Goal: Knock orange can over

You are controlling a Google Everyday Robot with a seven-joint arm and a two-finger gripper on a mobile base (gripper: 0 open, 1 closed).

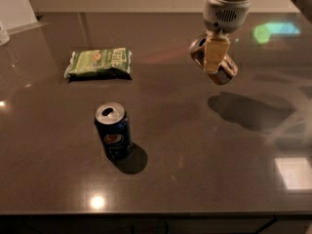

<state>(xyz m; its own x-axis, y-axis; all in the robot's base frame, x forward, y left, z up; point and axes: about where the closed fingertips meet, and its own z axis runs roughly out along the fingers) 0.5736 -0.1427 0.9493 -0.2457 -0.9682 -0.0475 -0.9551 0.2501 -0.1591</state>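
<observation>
Office pantry or lab: dark polished counter, chip bag, soda can; jaws grip orange can above far right.
</observation>
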